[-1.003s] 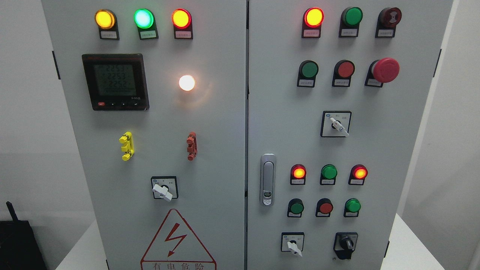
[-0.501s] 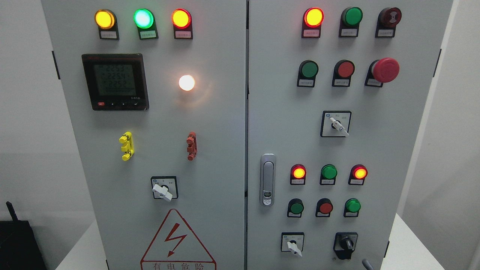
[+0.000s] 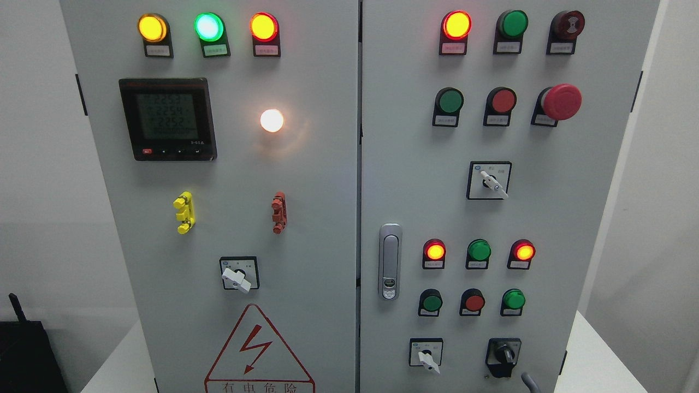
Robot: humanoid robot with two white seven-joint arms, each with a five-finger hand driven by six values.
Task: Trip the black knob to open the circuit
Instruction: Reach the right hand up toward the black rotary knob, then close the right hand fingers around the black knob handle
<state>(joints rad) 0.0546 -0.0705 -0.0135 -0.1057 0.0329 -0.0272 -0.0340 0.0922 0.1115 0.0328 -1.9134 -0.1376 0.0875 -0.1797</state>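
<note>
Black knob [image 3: 504, 355] low on the right door untouched, only a grey fingertip [image 3: 528, 380] nearby, hand state unreadable.

The black knob [image 3: 504, 355] sits low on the cabinet's right door [image 3: 573, 218], right of a selector switch [image 3: 426, 353].

slim grey fingertip [image 3: 527, 379], rounded.

Grey cabinet [image 3: 327, 180] on white table [image 3: 592, 360]
</note>
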